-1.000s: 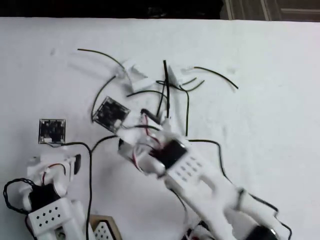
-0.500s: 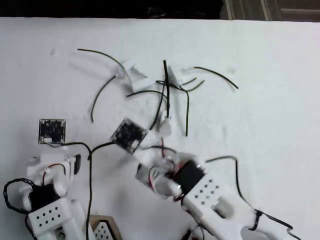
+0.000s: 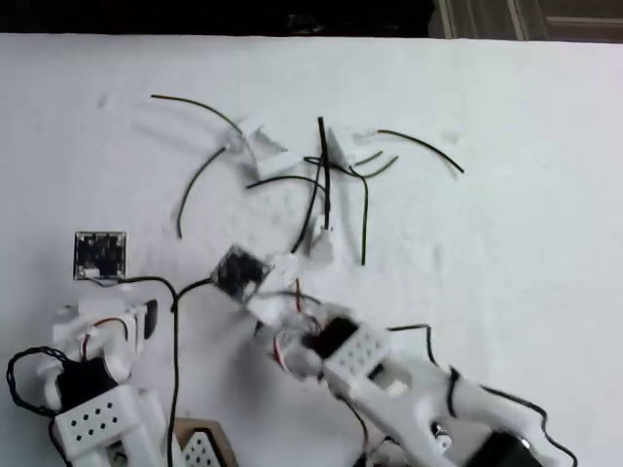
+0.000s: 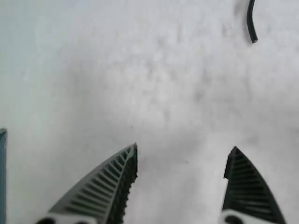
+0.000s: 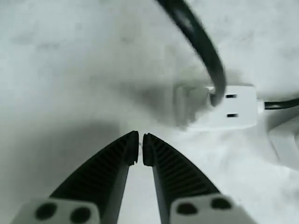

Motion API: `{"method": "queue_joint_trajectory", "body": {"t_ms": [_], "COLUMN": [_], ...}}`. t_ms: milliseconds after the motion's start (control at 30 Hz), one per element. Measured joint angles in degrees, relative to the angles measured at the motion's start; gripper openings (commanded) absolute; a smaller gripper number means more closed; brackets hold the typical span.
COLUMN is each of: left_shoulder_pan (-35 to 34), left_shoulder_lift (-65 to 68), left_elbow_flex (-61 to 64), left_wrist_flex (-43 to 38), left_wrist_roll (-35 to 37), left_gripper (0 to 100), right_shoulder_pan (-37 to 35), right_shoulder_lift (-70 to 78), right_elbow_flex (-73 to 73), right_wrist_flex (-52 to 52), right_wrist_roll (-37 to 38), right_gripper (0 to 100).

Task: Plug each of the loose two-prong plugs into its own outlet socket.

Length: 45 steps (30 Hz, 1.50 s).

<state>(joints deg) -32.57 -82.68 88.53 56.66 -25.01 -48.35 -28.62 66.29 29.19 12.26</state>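
since the right gripper [image 5: 140, 148] is seen with its jaws almost closed and nothing between them, no plug is counted as held now. in the right wrist view a white two-slot outlet piece [image 5: 229, 111] is seen just beyond the tips, lying flat on the table [image 3: 526, 195], with the plug of a thick black cable [image 5: 196, 37] seated in its left end. from above, the right arm is placed near centre, its tip just beside a black square block [image 3: 240, 270]. a second square block [image 3: 100, 254] is seen at the left, well apart. the nearest plug [image 3: 319, 243] is found just beyond and to the right of the first block. two more plugs [image 3: 245, 131] [image 3: 336, 144] are scattered further away with their black leads.

the left gripper [image 4: 182, 158] is held spread wide over bare table, nothing gripped; a cable end [image 4: 252, 23] is seen beyond it.

the plug is judged to be in the outlet and let go, so much of the task is judged done. advice:
- the jaws should be opened before descent, or the plug will be shoved aside.
- the plug body should be gripped across its flat sides, with the prongs left clear.
- the prongs should be lined up square with the slots and pushed straight in.
- the outlet is light and is likely to slide, so it is best braced by the left gripper.
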Motion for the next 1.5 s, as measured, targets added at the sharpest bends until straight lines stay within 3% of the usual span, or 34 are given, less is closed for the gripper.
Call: {"method": "queue_joint_trajectory", "body": {"t_ms": [267,467,867,1100,1300,1500], "left_shoulder_pan": [0.0,0.0,0.0,0.4,8.1,16.2], "left_shoulder_lift": [0.0,0.0,0.0,-6.4,-20.7,-21.4], "left_elbow_flex": [0.0,0.2,0.2,0.2,-3.0,-6.9], "left_wrist_flex": [0.0,0.0,0.0,1.4,12.2,13.0], "left_wrist_roll": [0.1,0.1,1.8,7.1,10.9,14.9], "left_gripper": [30,30,30,30,25,24], "right_shoulder_pan": [10.3,11.3,12.7,17.2,22.9,26.9], "right_shoulder_lift": [19.4,18.7,-18.5,-44.9,-60.3,-70.7], "right_elbow_flex": [-13.5,-16.7,-12.0,4.6,13.5,19.4], "right_wrist_flex": [-9.5,-11.1,18.9,20.5,21.8,23.7], "right_wrist_roll": [0.0,0.0,-0.5,-0.5,-0.5,-0.6], "right_gripper": [1.8,1.8,1.7,1.7,1.7,1.7]}}
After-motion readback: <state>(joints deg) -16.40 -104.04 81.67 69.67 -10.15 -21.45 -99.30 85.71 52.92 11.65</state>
